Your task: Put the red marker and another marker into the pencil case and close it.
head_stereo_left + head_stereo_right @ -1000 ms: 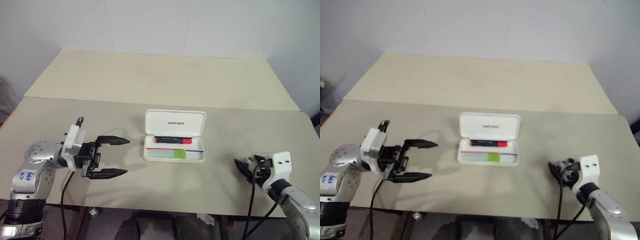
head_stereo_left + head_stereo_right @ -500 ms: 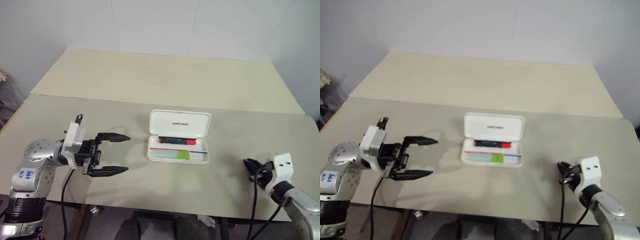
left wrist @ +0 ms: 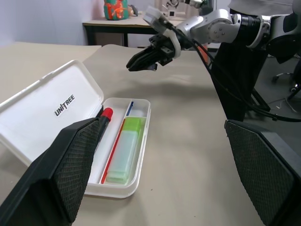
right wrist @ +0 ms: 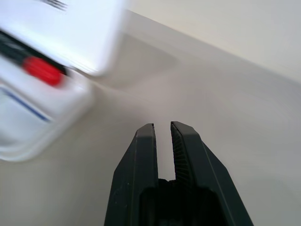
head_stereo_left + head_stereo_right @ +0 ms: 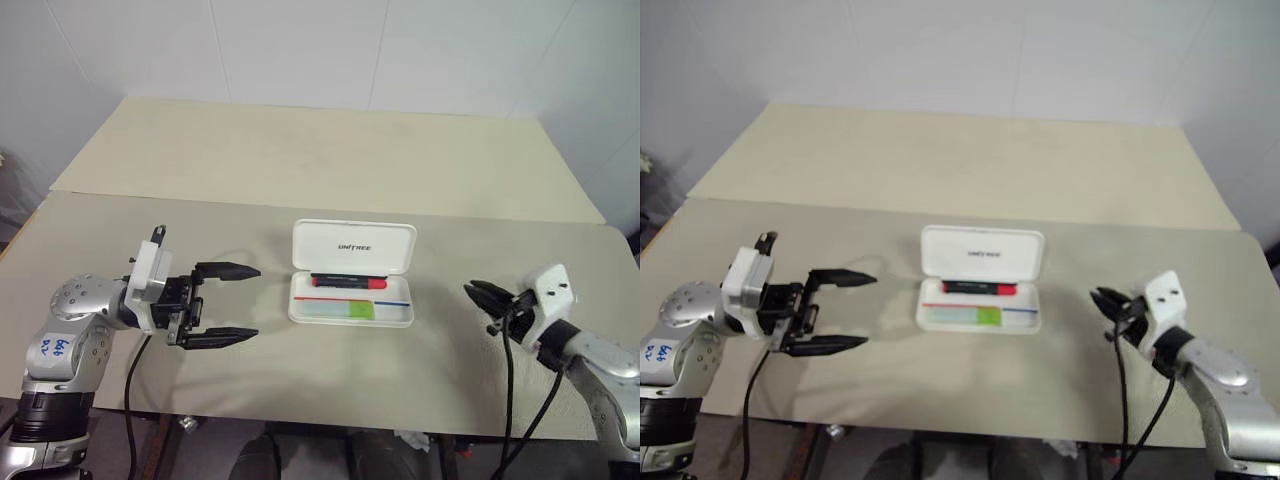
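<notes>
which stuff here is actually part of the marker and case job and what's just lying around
Part of the job:
- pencil case, lid open
- red marker, in the case
- green-capped marker, in the case

Just there:
- table
- colourful object on a far desk

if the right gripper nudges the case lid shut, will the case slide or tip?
The pencil case probably slides: it looks like light, hard plastic lying flat on the smooth table. Tipping seems unlikely, since its base is low and wide. The upright lid should swing stiffly on its hinge.
</notes>
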You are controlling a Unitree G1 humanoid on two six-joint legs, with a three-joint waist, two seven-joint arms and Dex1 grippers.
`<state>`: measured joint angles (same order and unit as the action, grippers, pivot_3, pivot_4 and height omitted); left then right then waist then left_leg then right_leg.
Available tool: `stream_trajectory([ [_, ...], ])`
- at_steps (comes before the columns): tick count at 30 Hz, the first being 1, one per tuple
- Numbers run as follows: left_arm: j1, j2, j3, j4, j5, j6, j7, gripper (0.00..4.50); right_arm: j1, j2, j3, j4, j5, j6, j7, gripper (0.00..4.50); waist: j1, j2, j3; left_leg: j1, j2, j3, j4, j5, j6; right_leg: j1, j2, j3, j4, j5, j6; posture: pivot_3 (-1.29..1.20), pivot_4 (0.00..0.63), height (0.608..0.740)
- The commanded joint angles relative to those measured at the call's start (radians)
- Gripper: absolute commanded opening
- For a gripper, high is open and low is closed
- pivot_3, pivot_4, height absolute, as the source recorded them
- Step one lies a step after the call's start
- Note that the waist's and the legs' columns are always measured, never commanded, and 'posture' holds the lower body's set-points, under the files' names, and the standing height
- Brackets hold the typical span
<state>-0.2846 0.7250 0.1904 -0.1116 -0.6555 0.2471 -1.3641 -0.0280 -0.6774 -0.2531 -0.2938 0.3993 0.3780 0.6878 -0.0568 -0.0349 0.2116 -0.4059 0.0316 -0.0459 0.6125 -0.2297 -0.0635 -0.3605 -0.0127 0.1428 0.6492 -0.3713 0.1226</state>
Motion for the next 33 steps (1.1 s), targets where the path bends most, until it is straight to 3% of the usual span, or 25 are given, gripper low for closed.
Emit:
stream_trajectory([
  [1,0.013,0.001,0.01,-0.038,-0.005,-0.017,0.009,4.5,-0.073,-0.055,0.061,-0.082,-0.004,0.021,0.053,0.21,-0.002,0.0,0.0,0.0,0.0,0.0,0.0,0.0,0.0,0.0,0.0,0.0,0.0,0.0,0.0,0.0,0.15,0.74],
  [9,0.045,0.0,0.026,-0.065,-0.012,-0.025,0.029,4.5,-0.339,-0.123,0.315,-0.064,-0.083,0.008,0.226,0.21,-0.001,0.001,0.0,0.0,0.001,-0.001,0.0,0.0,0.0,-0.001,0.0,-0.001,0.001,0.0,-0.001,0.0,0.15,0.74],
  [16,0.104,0.008,0.053,-0.105,-0.012,-0.03,0.061,4.5,-0.511,-0.099,0.451,0.13,-0.166,-0.124,0.387,0.21,0.0,0.001,0.001,-0.001,0.002,0.0,0.001,-0.001,0.0,-0.001,-0.004,-0.002,0.0,-0.001,-0.001,0.0,0.15,0.74],
  [33,0.206,0.018,0.113,-0.194,-0.034,-0.016,0.122,4.5,-0.498,-0.057,0.478,0.21,-0.184,-0.162,0.507,0.21,-0.002,0.001,0.001,0.0,0.0,-0.001,0.001,-0.001,0.0,-0.001,-0.012,-0.004,0.003,-0.002,-0.001,0.0,0.15,0.74],
])
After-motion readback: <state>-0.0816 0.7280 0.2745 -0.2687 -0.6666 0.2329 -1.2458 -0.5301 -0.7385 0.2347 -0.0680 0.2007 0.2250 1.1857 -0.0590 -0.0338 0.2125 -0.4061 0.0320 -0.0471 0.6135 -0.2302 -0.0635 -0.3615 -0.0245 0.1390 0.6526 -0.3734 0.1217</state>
